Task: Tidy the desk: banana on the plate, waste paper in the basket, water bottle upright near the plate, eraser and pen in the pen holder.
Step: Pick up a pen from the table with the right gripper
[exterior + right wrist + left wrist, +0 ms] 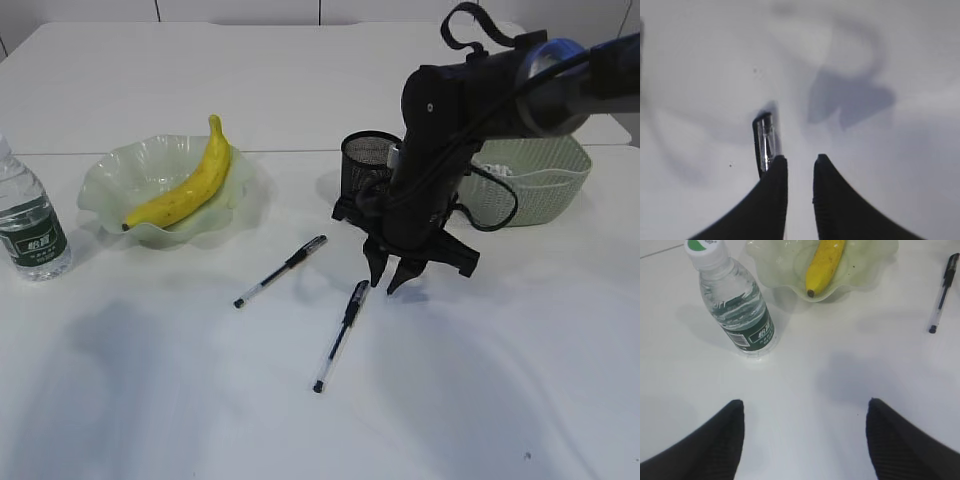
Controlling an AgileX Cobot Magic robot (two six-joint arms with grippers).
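Two pens lie on the tabletop (150, 380); the right gripper (392, 275), fingers narrowly parted and empty, hovers beside the nearer pen (341, 334), risking nudging it away.

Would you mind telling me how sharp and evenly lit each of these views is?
Exterior view: sharp, soft light, faint shadows under the right gripper. Left wrist view: crisp on the water bottle, a dim shadow mid-table. Right wrist view: blurred, with the pen soft and a dark gripper shadow.

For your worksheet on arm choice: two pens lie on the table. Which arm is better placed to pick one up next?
Right. The right gripper hovers beside the nearer black-capped clear pen, by the black mesh pen holder. The left gripper faces the upright plastic water bottle.
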